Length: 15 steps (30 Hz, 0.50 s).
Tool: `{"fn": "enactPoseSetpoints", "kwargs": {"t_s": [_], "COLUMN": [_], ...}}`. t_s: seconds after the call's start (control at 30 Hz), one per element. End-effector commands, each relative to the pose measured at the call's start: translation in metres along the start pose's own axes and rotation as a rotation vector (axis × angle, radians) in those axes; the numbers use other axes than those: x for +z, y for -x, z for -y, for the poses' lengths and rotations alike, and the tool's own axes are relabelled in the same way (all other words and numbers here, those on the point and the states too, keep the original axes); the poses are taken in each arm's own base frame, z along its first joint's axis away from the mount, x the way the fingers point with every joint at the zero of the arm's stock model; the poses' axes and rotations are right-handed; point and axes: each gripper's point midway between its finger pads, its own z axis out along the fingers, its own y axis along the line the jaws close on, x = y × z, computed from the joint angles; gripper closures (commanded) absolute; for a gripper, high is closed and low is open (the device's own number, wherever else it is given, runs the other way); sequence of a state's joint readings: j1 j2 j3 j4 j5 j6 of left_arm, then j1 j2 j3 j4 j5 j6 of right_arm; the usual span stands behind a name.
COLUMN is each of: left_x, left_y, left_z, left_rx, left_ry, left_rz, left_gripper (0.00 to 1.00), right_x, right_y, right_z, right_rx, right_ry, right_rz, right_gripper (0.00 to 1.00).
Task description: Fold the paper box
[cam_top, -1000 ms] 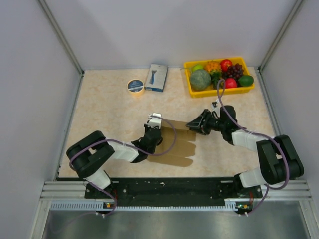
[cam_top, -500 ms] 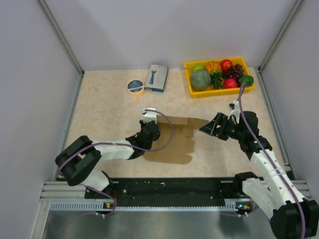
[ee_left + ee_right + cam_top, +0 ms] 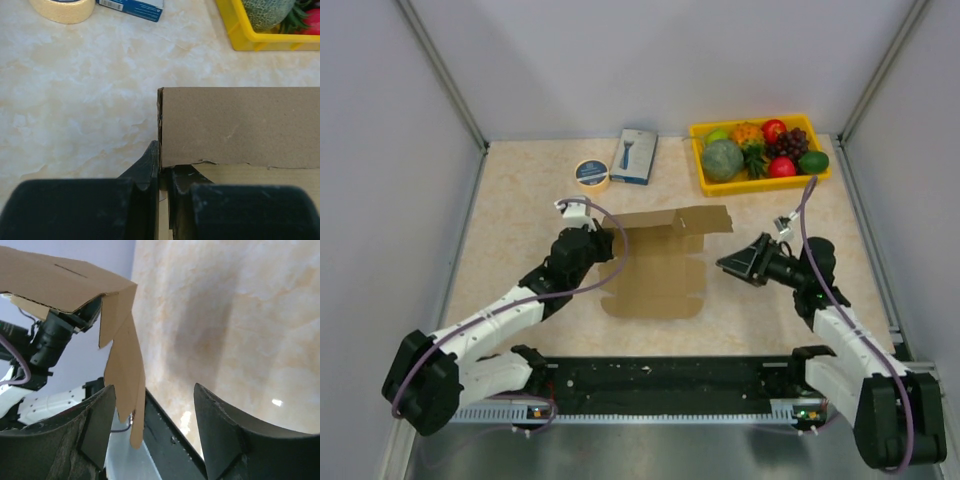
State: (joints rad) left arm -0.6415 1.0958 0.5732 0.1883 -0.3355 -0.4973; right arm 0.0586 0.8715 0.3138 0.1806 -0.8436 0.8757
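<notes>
Left jaws were clamped shut on the paper box (image 3: 655,285); right jaws stood open and held nothing.

From the top camera, the box was held up off the table (image 3: 520,210) by my left gripper, between my two arms. Its base panel was flat, and its far panel stood raised, with a flap reaching out to the right. The left arm (image 3: 510,305) met the card at the far left end. The right arm (image 3: 832,322) pointed at the box's right edge, near it but apart. A yellow tray (image 3: 765,187) of fruit, a tape roll (image 3: 591,173) and a small blue box (image 3: 634,156) sat along the far side, well apart from the work.

From the left wrist, the grip was plain. Both jaws pressed together with the thin card edge between them, and the paper box (image 3: 240,125) rose upright just beyond, ragged along its lower edge.

From the right wrist, the jaws gaped with bare table between them. The paper box (image 3: 60,280) showed at upper left, a side flap hanging from its end toward one jaw. I could not tell whether flap and jaw touched, though I judged them apart.

I put the fold at an early stage. One wall was up, the remaining flaps looked flat, and nothing was tucked or locked. Raising the other walls and closing the box were left to do.
</notes>
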Motion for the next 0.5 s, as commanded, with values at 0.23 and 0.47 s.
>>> {"fn": "enactPoseSetpoints", "kwargs": {"t_s": [0.23,0.47], "left_x": [-0.021,-0.021], "left_y": [0.02,0.018], "left_z": [0.049,0.058], "left_rx": [-0.174,-0.205], "left_ry": [-0.261,-0.306], "left_rz": [-0.035,-0.039], "left_gripper": [1.0,1.0], "right_x": [0.009,0.013], "right_y": [0.026,0.027], "right_z": [-0.08,-0.099], "right_rx": [-0.016,-0.004], "right_ry": [0.375,0.441], "right_rz": [0.074,0.072], "right_gripper": [0.43,0.46]}}
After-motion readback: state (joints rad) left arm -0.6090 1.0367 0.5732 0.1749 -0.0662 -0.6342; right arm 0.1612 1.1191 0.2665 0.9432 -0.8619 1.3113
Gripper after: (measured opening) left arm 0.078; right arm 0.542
